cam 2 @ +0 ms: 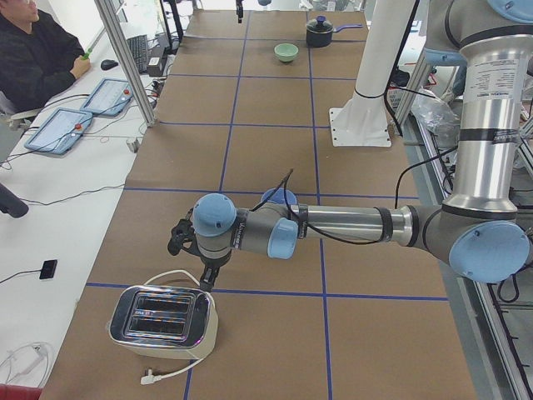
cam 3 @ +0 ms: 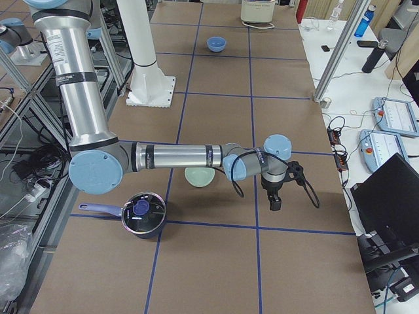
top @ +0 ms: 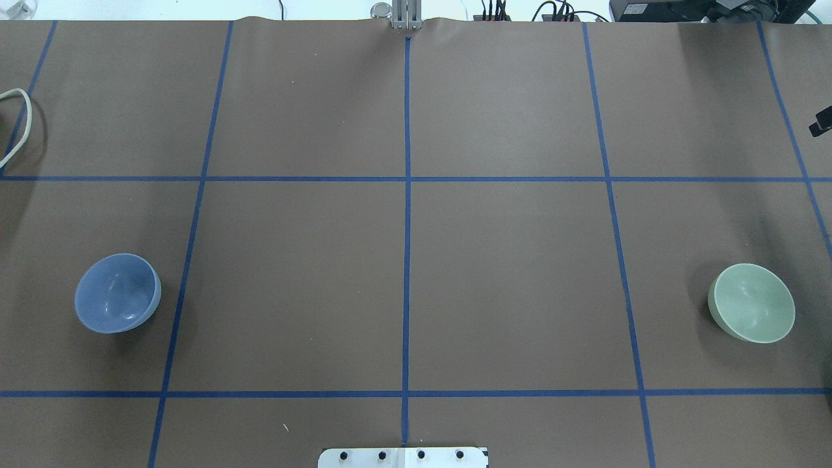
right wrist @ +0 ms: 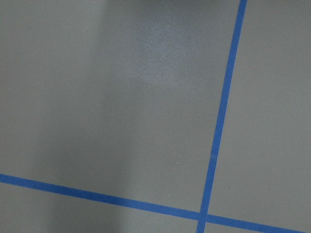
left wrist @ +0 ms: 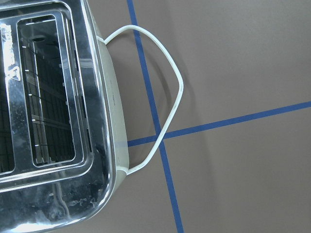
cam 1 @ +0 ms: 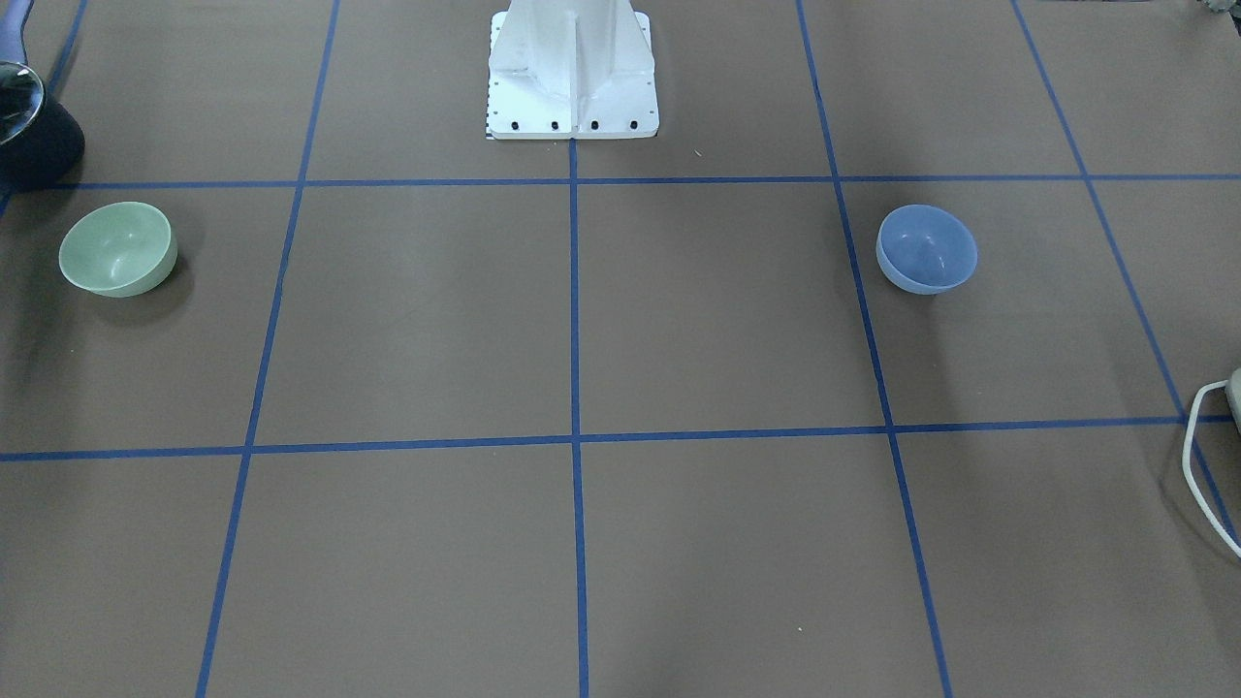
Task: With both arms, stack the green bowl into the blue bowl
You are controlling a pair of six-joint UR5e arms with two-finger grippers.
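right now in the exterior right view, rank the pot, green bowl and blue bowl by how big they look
1. pot
2. green bowl, partly hidden
3. blue bowl, far off, so true size unsure

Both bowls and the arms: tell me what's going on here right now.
Neither bowl has been picked up yet. The green bowl sits on the robot's right side of the table, the blue bowl on its left, both upright, empty and far apart. The left gripper hangs by the toaster, the right gripper over bare table beyond the green bowl; neither touches a bowl.
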